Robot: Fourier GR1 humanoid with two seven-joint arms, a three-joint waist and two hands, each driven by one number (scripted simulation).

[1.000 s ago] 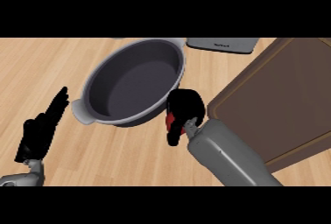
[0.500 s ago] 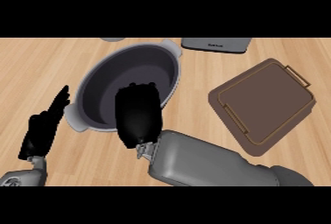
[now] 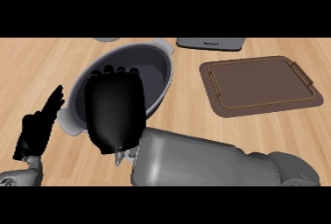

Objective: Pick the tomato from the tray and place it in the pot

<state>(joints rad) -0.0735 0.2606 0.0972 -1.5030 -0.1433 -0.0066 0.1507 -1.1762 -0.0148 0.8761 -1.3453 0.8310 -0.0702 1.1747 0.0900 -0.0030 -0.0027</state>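
Note:
The dark grey pot (image 3: 161, 70) stands on the wooden counter, left of centre. My right hand (image 3: 115, 109) hovers over the pot's near half, its back facing me and its fingers curled downward. No tomato shows; the hand hides whatever it holds. My wide grey right forearm (image 3: 194, 159) fills the lower middle. To the right lies the brown tray (image 3: 258, 85), with nothing on it. Near the left edge my left hand (image 3: 39, 127) rests open, fingers up, beside the pot's near handle.
A grey appliance (image 3: 212, 43) sits at the counter's far edge, behind the tray. A small grey object (image 3: 107, 39) peeks in at the top, behind the pot. Bare wood shows between pot and tray.
My right hand, with red showing in its grasp a second ago, has swung left from the tray's edge to above the pot. The tray has tipped back down and turned, and the whole tray now shows.

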